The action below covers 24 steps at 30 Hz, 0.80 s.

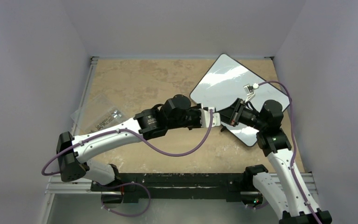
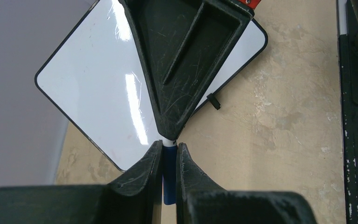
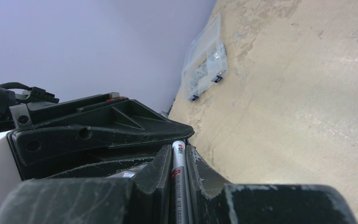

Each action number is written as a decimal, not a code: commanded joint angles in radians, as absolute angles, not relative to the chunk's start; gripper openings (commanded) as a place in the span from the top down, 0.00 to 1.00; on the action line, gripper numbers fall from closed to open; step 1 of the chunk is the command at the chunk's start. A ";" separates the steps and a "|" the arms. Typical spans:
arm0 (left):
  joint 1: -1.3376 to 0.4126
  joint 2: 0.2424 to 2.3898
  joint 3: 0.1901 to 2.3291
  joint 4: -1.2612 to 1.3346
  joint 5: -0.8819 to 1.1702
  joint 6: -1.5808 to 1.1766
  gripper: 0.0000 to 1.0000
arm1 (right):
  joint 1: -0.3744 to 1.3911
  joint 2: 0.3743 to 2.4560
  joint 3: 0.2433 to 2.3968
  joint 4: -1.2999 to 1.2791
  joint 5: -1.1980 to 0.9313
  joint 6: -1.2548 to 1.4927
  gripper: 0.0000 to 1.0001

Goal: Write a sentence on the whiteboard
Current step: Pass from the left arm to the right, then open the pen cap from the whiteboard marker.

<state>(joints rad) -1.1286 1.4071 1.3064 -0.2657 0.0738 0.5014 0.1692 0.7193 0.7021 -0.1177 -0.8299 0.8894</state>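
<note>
The whiteboard lies turned like a diamond at the back right, white and glossy with a thin black rim; the left wrist view has it as the whiteboard. No sentence shows on its visible surface. Both arms meet tip to tip near its lower-left edge. My left gripper is shut on a marker's blue cap. My right gripper is shut on the same marker's white barrel. The two grippers' fingers nearly touch, and the marker spans them.
A clear plastic parts box sits by the left wall. Grey walls enclose the tan table on three sides. A small black piece lies at the board's near edge. Purple cables loop from both arms.
</note>
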 commanded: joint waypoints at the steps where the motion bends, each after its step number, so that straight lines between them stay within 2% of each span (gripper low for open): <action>1: -1.176 1.407 1.356 -0.207 0.171 0.526 1.00 | 0.178 0.716 0.690 -0.081 -0.823 0.881 1.00; 4: -1.178 1.400 1.348 -0.210 0.155 0.515 1.00 | 0.178 0.707 0.688 -0.075 -0.820 0.878 1.00; 8: -1.178 1.405 1.367 -0.251 0.038 0.472 0.61 | 0.178 0.686 0.700 -0.089 -0.813 0.865 1.00; 12: -1.178 1.382 1.328 -0.242 -0.026 0.467 0.45 | 0.178 0.674 0.721 -0.100 -0.809 0.859 1.00; 18: -1.174 1.352 1.318 -0.248 -0.104 0.428 0.46 | 0.178 0.665 0.750 -0.123 -0.811 0.850 1.00; 24: -1.148 1.352 1.345 -0.300 -0.103 0.382 0.54 | 0.177 0.647 0.760 -0.134 -0.819 0.846 1.00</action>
